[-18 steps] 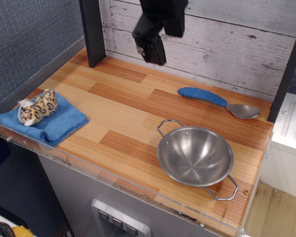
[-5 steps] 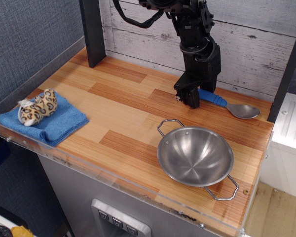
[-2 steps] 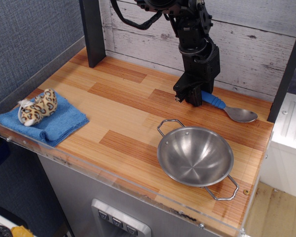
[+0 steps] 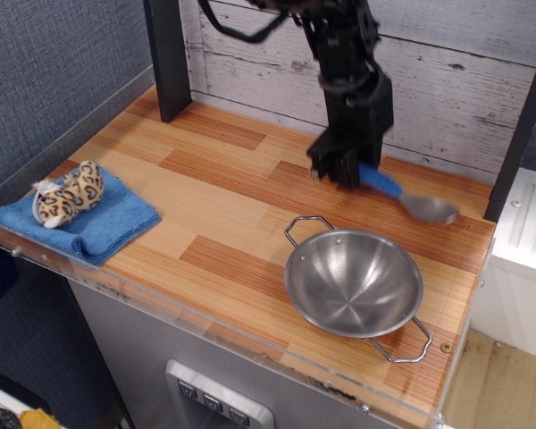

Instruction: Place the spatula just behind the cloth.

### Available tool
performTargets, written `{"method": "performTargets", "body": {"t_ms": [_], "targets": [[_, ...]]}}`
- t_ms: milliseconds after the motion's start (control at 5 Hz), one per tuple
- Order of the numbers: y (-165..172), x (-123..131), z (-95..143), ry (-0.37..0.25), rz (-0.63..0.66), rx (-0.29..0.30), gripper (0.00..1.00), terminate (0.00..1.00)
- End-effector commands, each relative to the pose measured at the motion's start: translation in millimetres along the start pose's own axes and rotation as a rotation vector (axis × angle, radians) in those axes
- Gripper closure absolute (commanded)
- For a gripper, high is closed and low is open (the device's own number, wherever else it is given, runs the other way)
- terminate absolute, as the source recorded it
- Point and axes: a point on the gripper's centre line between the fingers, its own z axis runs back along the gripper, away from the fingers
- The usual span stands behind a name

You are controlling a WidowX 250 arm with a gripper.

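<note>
Since 0.4 s ago, gripper [image 4: 342, 167] lifts slightly, clamped on spatula [image 4: 402, 195] handle; bowl end blurred, near table's [image 4: 214, 214] right rear. Cloth [image 4: 103, 223] sits far left, well apart.

Leopard plush toy [image 4: 68, 194], steel two-handled bowl [image 4: 354, 283], wooden counter [image 4: 214, 206]

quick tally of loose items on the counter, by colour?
Blue: 2, the cloth and the spatula (blue handle, silver end), held in the gripper
Silver: 1, the steel bowl
Leopard-spotted: 1, the plush toy on the cloth
Total: 4
</note>
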Motion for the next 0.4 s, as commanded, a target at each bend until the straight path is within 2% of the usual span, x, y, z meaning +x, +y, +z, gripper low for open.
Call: {"method": "performTargets", "body": {"t_ms": [0,200], "targets": [[11,-15,79,0.001,0.048,0.163,1.0,0.0],[3,-32,105,0.001,0.074,0.198,1.0,0.0]]}}
